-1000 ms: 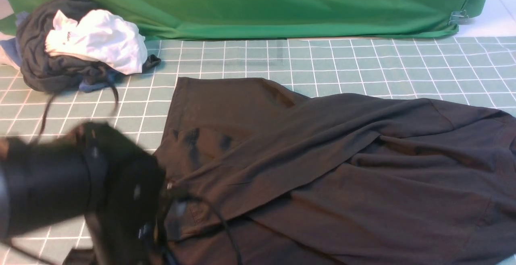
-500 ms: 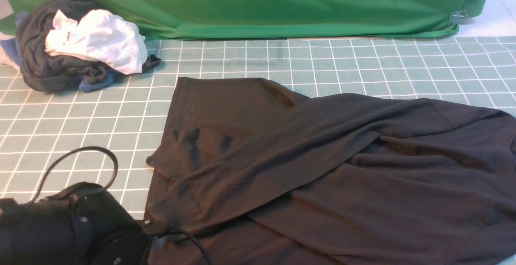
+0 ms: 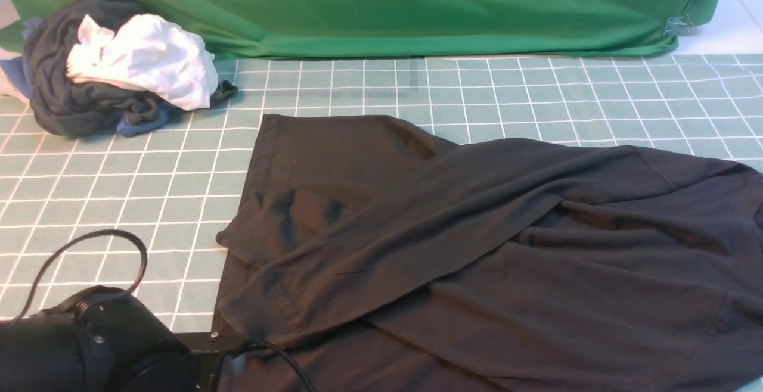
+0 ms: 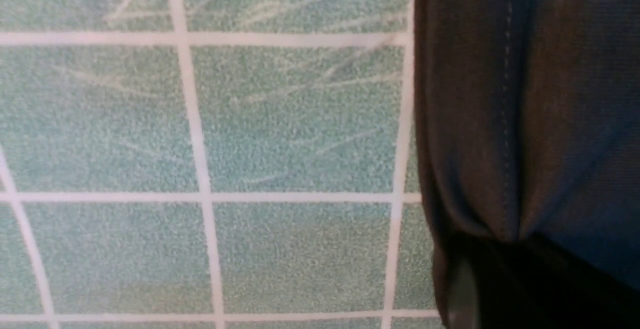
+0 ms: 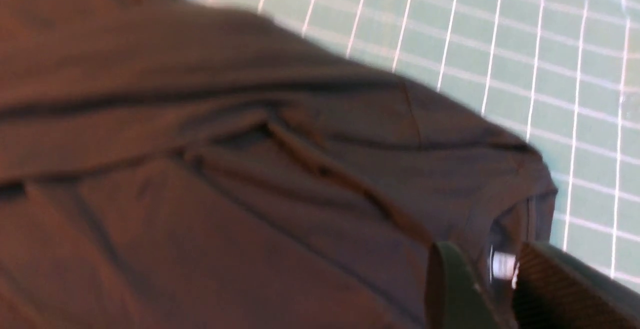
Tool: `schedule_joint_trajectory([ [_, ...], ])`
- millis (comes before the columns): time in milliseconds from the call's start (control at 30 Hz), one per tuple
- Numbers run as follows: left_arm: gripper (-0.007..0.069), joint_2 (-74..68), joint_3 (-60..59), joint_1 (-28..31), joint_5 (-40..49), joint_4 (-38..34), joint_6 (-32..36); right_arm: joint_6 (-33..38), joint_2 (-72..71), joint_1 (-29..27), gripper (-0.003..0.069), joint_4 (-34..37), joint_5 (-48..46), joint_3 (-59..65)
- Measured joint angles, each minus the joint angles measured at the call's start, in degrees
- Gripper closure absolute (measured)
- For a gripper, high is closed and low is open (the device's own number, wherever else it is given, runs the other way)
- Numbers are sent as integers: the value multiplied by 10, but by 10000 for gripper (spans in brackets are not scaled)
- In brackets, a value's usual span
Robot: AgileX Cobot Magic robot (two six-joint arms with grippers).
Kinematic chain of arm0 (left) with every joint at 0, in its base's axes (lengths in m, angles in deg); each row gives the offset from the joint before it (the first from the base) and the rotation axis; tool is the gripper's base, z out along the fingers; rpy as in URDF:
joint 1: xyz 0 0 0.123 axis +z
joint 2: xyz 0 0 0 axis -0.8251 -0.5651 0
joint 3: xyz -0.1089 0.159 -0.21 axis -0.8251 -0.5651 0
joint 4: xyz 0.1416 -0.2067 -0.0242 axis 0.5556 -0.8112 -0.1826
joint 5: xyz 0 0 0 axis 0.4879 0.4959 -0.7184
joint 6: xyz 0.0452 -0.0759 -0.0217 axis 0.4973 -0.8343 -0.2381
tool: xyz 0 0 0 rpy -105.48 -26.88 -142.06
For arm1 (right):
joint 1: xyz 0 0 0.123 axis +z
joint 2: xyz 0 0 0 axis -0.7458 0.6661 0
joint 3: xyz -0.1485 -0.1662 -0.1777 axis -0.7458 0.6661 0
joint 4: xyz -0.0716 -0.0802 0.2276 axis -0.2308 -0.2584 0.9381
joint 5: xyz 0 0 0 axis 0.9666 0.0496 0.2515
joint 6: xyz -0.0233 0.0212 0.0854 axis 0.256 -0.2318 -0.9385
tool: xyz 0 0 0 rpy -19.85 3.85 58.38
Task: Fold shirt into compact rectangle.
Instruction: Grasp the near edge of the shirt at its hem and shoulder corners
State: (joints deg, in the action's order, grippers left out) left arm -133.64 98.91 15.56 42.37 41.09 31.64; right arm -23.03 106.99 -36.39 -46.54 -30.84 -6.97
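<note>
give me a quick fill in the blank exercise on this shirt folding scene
1. The left gripper is ___ on the edge of the shirt.
2. The white shirt lies on a dark grey garment at the far ___ side of the mat.
3. Behind the mat hangs a ___ cloth.

Missing words: shut; left; green

Matt, fine-knit dark brown-black cloth shirt (image 3: pixel 477 231), hem visibly stitched, on a pale green gridded mat (image 4: pixel 295 134) with a grainy, scratch-marked finish; behind, a smooth green cloth backdrop (image 3: pixel 387 5) showing faint sheen.
</note>
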Motion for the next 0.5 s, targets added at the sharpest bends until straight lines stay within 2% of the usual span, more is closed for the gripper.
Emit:
schedule_joint_trajectory([
  [300, 610, 135, 6, 6, 64, 28, -19, 50, 0, 0, 476, 38, -66, 0],
  [500, 610, 170, 6, 26, 85, 45, -22, 114, -1, 3, 476, 120, -98, 16],
])
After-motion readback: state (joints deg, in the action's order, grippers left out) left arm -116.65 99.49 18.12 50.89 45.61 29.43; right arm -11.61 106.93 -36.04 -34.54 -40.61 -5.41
